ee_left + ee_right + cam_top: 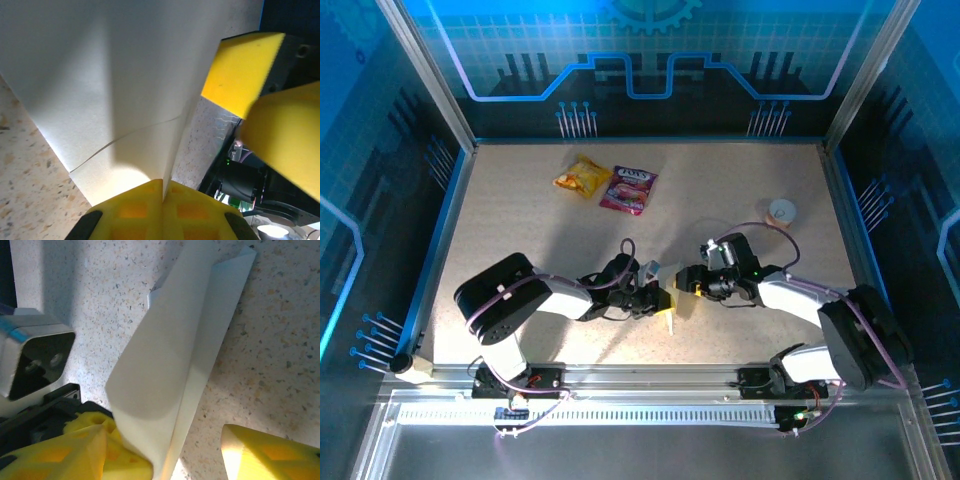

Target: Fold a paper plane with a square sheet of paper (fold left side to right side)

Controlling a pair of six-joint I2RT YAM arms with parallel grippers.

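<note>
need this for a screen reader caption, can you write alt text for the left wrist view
The left gripper is shut on a creased white paper plane at the bottom of the frame; the paper spreads upward over the speckled table. At right, the right gripper holds its yellow fingers apart beside the paper, not closed on it.
</note>
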